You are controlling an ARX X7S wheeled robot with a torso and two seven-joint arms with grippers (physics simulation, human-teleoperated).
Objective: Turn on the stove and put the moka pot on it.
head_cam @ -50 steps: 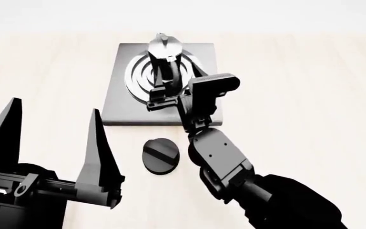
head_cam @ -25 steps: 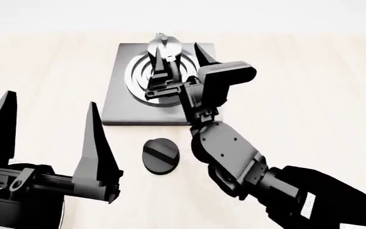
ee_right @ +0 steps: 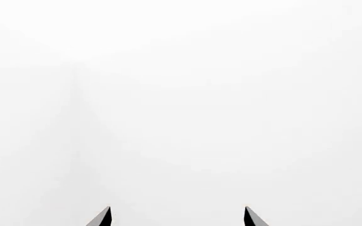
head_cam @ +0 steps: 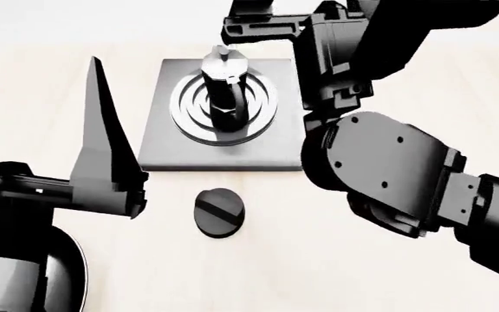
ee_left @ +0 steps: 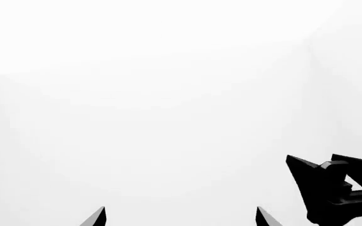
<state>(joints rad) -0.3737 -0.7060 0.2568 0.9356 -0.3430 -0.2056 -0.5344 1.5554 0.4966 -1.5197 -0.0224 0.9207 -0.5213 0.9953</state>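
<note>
The moka pot (head_cam: 223,83), black with a silvery lid, stands upright in the middle of the burner rings of the stove (head_cam: 167,153), a dark-grey square plate. The round black knob (head_cam: 219,212) lies on the table in front of the plate. My right arm is raised above the plate's right side, and its gripper body (head_cam: 262,25) sits at the top edge, clear of the pot. In the right wrist view my right gripper (ee_right: 177,217) is open on blank white. My left gripper (ee_left: 181,219) is open and empty too, with one finger (head_cam: 102,130) up at the left.
The curved rim of a round black pan (head_cam: 78,273) shows at the bottom left corner, under my left arm. The light wooden table (head_cam: 388,84) stretches around the plate. Part of my right arm (ee_left: 338,188) shows in the left wrist view.
My right gripper has let go of the moka pot and lifted up and away, leaving the pot on the burner. My left arm has risen and moved slightly outward.
</note>
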